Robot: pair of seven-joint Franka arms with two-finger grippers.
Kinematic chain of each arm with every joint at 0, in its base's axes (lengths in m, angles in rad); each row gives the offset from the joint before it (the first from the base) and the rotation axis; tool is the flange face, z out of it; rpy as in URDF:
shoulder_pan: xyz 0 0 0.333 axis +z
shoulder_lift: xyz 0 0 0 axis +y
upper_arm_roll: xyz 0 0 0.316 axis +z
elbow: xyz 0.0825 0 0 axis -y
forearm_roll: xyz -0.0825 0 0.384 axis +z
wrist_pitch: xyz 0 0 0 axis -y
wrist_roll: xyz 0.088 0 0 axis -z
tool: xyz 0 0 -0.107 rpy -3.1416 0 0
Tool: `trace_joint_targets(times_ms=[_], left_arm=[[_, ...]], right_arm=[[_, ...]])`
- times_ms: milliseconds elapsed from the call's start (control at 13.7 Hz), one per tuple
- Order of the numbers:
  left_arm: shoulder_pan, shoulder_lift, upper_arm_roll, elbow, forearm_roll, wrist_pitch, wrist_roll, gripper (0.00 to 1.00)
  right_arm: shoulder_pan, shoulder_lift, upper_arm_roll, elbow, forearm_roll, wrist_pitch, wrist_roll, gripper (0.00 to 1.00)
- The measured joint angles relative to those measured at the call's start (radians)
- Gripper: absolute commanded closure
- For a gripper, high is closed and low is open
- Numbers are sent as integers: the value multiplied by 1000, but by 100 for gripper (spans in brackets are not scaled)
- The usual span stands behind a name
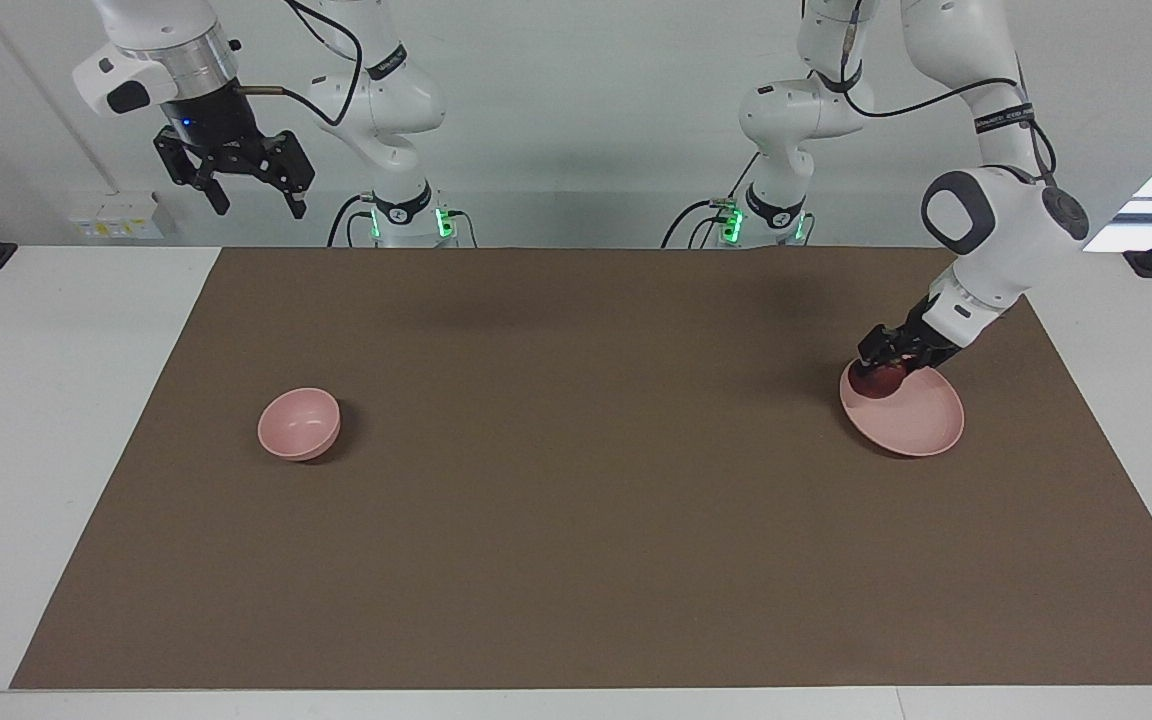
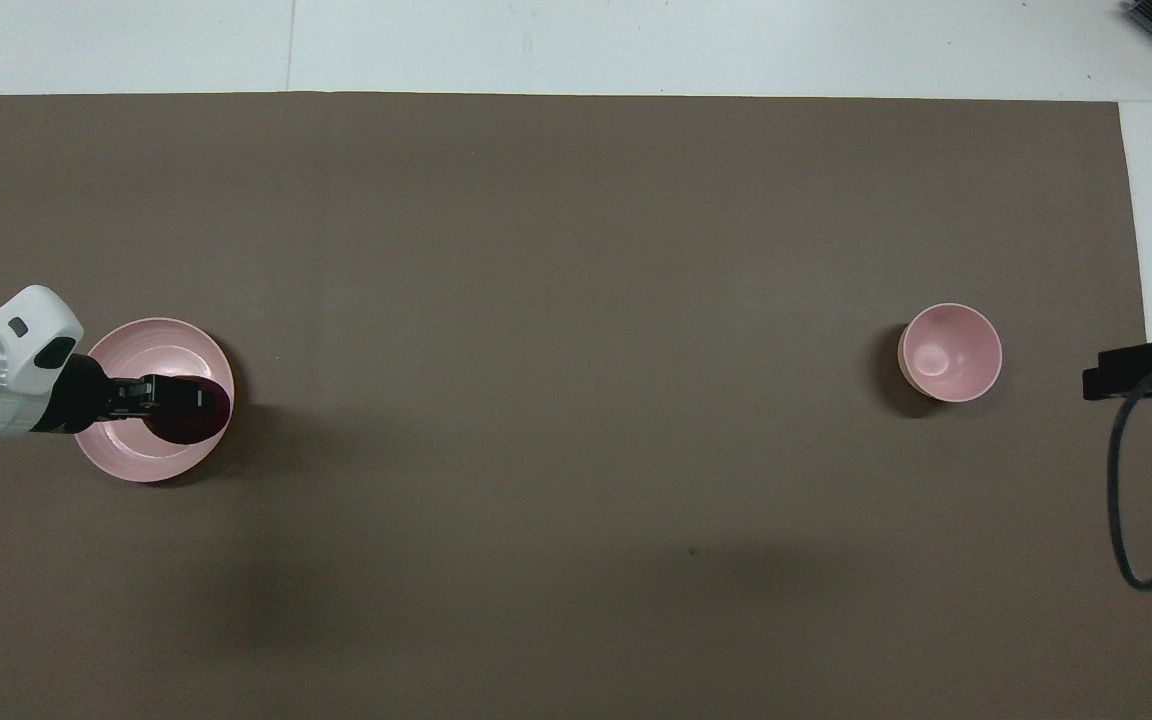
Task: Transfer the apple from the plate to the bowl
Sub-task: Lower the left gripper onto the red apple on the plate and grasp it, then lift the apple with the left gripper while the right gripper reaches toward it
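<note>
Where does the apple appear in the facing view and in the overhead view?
Facing view: the apple is at the picture's right, in the left pincer, over the plate's edge nearest the robots and the bowl.
Overhead view: the apple is at the picture's left, under the left pincer, over the plate's edge toward the bowl.
Shared landmark: the bowl, at the opposite end of the mat in both.
</note>
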Motion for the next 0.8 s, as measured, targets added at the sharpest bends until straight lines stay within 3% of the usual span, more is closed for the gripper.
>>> trace_joint_targets(times_ms=[510,801], left_arm=[[-3,-17,-187,3,-364,-7,-38,100],[-3,-19,-266,4,-599,-1,-43,100]], right_arm=[[-6,6,-7,-60,92,48,-5,0],[-4,55,-7,-94,244,94,103,0]])
